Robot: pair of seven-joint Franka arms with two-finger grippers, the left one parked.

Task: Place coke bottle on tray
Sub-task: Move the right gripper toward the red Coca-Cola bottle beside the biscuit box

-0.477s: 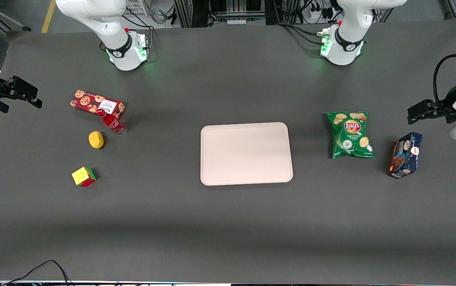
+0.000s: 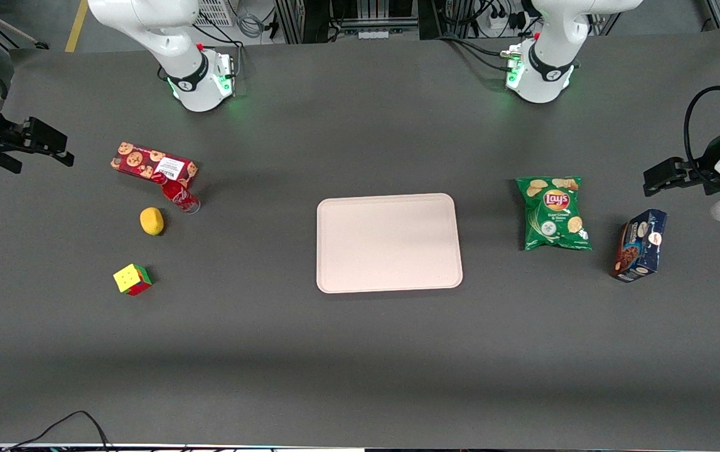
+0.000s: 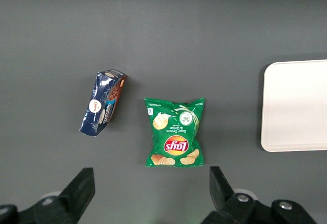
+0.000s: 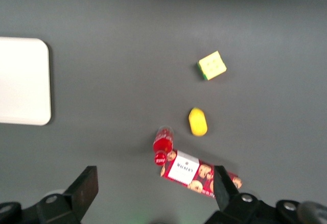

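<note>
Red coke bottle [image 2: 179, 196] located in the upper part of the front view, toward the working arm's end of the dark surface [image 2: 360, 351]. Found beside the long red cookie box [image 2: 152, 166]. Upright or tipped: could not be told. Yellow lemon [image 2: 151, 221] noted just beside the bottle, slightly nearer the camera; coloured cube [image 2: 132, 279] nearer still, apart from both.

Pinkish-beige tray [image 2: 388, 242] seen at frame centre, well apart from the bottle, nothing on it. Green chip bag [image 2: 554, 213] and blue box [image 2: 639, 245] recorded toward the parked arm's end.

Tool [image 2: 52, 147] held above the surface at the frame edge on the working arm's end, apart from the bottle. Fingers [image 4: 87, 188] shown spread wide in the right wrist view, gripping nothing.
</note>
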